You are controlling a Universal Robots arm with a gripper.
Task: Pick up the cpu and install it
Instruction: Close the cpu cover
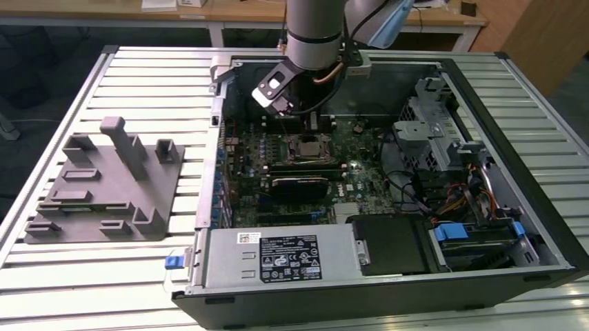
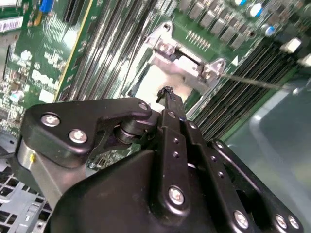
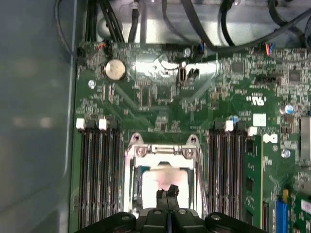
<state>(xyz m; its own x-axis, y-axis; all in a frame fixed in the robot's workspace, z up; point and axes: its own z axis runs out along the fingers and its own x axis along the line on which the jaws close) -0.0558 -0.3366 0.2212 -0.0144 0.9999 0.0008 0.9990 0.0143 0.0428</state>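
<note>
One gripper (image 3: 167, 191), tips pinched together, over one cpu (image 3: 149, 179) lying in one socket frame (image 3: 163, 151).

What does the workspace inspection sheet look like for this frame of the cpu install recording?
Surface: ribbed silver metal table, carrying the open black computer case.
Job's things: small flat square silvery-grey cpu lies inside the square metal socket frame on the green motherboard.
Clutter: grey plastic fixture on the table, at the exterior view's left of the case.
Grippers: black hand, jaws closed, tips right over the cpu; contact cannot be told.
Cables: black cable bundle at the board's edge; coloured wires by the drive bays.
Surroundings: wooden desk behind the table.
</note>
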